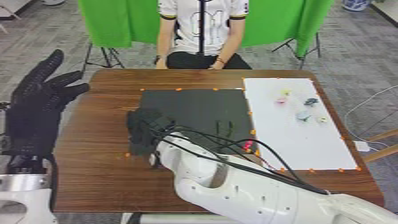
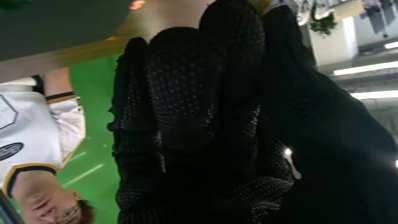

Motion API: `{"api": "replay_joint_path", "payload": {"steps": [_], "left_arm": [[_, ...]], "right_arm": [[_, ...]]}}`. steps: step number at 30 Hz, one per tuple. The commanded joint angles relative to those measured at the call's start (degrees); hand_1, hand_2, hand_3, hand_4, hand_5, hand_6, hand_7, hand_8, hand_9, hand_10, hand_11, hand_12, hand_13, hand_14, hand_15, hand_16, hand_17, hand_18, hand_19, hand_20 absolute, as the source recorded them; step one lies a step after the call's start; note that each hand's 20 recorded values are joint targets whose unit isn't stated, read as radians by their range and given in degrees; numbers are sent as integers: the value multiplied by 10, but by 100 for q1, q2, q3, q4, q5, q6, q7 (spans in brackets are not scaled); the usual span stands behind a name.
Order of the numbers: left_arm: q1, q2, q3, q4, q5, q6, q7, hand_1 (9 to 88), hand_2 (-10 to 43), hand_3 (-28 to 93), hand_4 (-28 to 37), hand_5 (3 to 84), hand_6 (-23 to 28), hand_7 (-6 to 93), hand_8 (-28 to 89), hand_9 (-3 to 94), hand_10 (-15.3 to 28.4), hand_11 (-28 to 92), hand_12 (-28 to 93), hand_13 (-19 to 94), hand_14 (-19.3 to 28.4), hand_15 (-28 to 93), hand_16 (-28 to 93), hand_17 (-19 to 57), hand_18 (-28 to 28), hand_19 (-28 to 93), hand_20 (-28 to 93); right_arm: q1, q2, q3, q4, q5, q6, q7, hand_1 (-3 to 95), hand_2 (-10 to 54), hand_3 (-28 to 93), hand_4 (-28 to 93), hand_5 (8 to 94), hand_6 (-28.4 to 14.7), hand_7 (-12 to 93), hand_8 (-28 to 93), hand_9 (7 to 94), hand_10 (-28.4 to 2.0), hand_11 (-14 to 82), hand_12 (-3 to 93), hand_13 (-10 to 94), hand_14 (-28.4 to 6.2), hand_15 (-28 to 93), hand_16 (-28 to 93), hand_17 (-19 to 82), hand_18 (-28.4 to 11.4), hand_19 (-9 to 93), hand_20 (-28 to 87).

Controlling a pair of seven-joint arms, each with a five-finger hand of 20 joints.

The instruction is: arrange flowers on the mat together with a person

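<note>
Flowers (image 1: 304, 116) on the white mat (image 1: 302, 145) — inside its edges (some gaps between).

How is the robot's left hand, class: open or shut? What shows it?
Open: in the head view, the left hand has its fingers extended, with gaps showing between them.

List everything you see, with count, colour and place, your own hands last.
table: one, brown, centre
mat: one, dark grey, mid-table
sheet: one, white, on the table's right
small flowers: about five, yellow, pink, blue and pale shades, on the sheet's far half
red item: one, by the mat's right edge, too blurred to name
orange markers: several, along mat and sheet edges
backdrop: green, behind the table
left hand: black-gloved, raised left of the table
right hand: black-gloved, over the mat's left side
</note>
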Motion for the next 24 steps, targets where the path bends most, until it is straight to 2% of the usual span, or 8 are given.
{"api": "replay_joint_path", "payload": {"steps": [1, 3, 4, 11, 14, 17, 18, 24], "left_arm": [[-90, -27, 114, 66, 62, -130, -140, 187, -17, 769, -283, 290, 33, 158, -113, 316, 183, 244, 126, 230, 265, 561, -85, -87, 238, 489, 262], [-88, -51, 118, 71, 72, -143, -133, 187, -18, 770, -283, 290, 33, 158, -113, 316, 183, 243, 126, 230, 265, 562, -85, -87, 238, 489, 263], [-57, -31, 121, 62, 50, -104, -97, 187, -18, 771, -283, 290, 33, 158, -113, 316, 183, 243, 126, 230, 266, 562, -85, -87, 238, 489, 264], [-236, -62, 250, 109, 77, -143, -189, 191, -18, 774, -283, 290, 34, 157, -113, 316, 184, 245, 126, 230, 266, 563, -85, -88, 238, 488, 265], [-196, -61, 239, 98, 84, -133, -204, 195, -19, 773, -283, 290, 34, 157, -113, 315, 183, 244, 126, 230, 266, 563, -86, -88, 238, 487, 266], [-158, -114, 219, 87, 92, -136, -231, 199, -20, 776, -283, 290, 34, 158, -113, 314, 183, 244, 125, 230, 266, 563, -86, -88, 238, 487, 266], [-136, -88, 222, 84, 72, -118, -209, 201, -20, 776, -283, 291, 34, 158, -113, 314, 183, 244, 125, 231, 266, 563, -86, -88, 238, 487, 267], [-86, -152, 189, 70, 110, -157, -300, 208, -19, 775, -283, 292, 36, 158, -113, 314, 183, 245, 125, 230, 266, 564, -87, -88, 238, 487, 268]], "right_arm": [[-20, -51, 92, 297, -544, -296, 145, 589, -95, 602, -283, 805, 44, 221, 7, 916, -51, 244, 340, 843, -29, 565, 220, 408, -158, 892, -20], [-9, -62, 62, 348, -638, -335, 211, 590, -95, 600, -283, 789, 45, 195, 0, 913, -49, 244, 342, 840, -29, 567, 220, 406, -156, 890, -17], [-50, -85, 111, 355, -666, -423, 209, 589, -95, 597, -283, 779, 46, 186, -4, 910, -46, 241, 344, 838, -28, 567, 220, 405, -155, 888, -16], [41, -96, 33, 482, -858, -580, 382, 595, -95, 559, -283, 735, 41, 178, -14, 908, -44, 198, 376, 827, -30, 567, 217, 398, -156, 880, -14], [50, -77, 13, 494, -857, -575, 442, 583, -95, 561, -283, 725, 40, 175, -17, 901, -46, 200, 375, 823, -32, 567, 216, 395, -157, 878, -15], [34, -76, 65, 468, -804, -597, 432, 569, -95, 565, -283, 705, 40, 173, -24, 895, -48, 211, 363, 820, -35, 569, 214, 393, -160, 878, -15], [28, -78, 85, 461, -807, -622, 413, 564, -95, 567, -283, 698, 41, 173, -30, 892, -49, 215, 359, 819, -36, 569, 214, 391, -160, 878, -15], [-10, -76, 179, 338, -805, -785, 362, 547, -95, 564, -283, 650, 36, 160, -117, 870, -54, 240, 343, 809, -40, 575, 210, 385, -164, 875, -11]]}}
